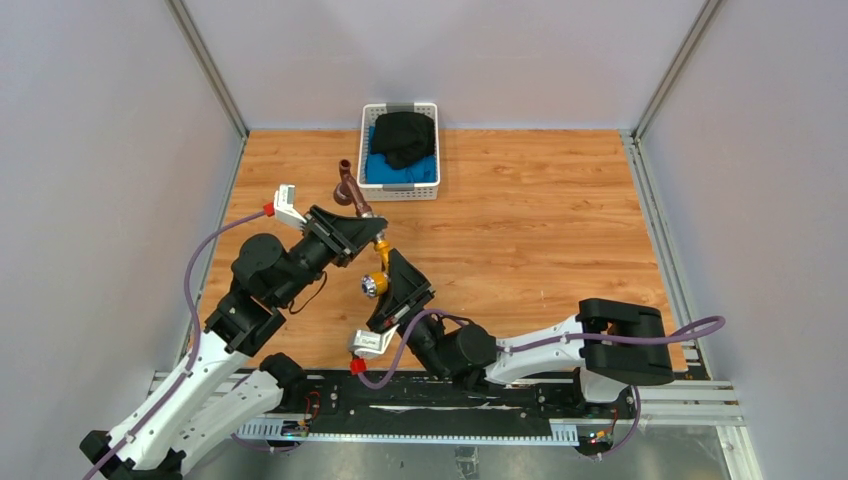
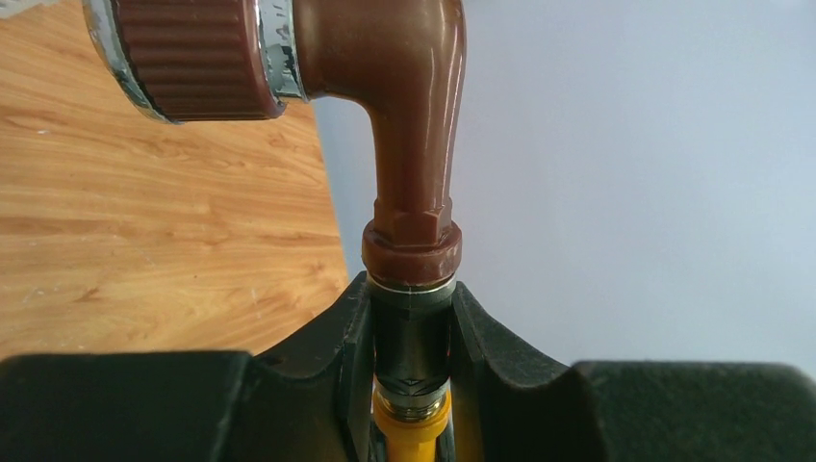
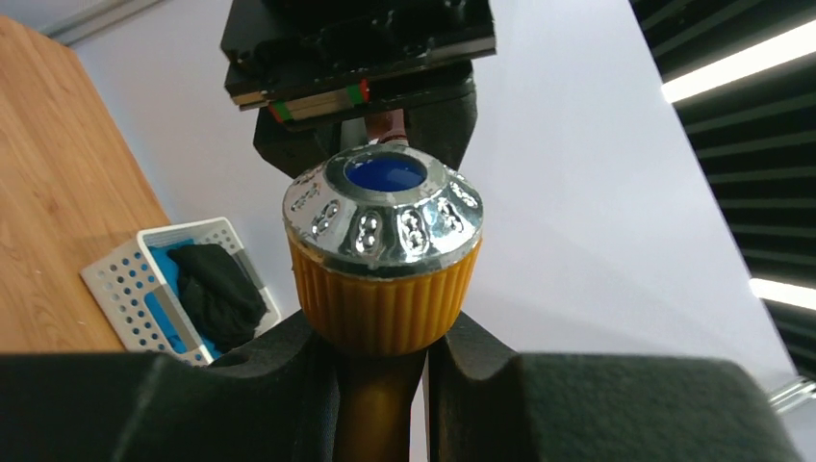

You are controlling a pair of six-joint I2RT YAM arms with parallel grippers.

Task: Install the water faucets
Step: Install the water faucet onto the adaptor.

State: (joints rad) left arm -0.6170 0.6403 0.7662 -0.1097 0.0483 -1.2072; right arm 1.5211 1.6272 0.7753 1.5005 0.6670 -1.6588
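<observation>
Left gripper [image 1: 366, 222], in the top view, sits over the left-middle of the wooden table [image 1: 560, 220], closed on the brown faucet [image 1: 347, 188]. That faucet's spout reaches toward the far side, just left of the white basket [image 1: 410, 192]. The right gripper [image 1: 386, 272] is just near and right of it, closed on the yellow faucet [image 1: 381, 250]. The two taps seem joined end to end between the grippers, though the joint is small here. From the left wrist, the fingers [image 2: 342, 332] clamp tight on a dark neck [image 2: 412, 327] under the brown collar, with yellow showing below. From the right wrist, the fingers [image 3: 289, 371] pinch the yellow stem beneath its ribbed knob [image 3: 383, 289], which is silver-capped with a blue centre.
</observation>
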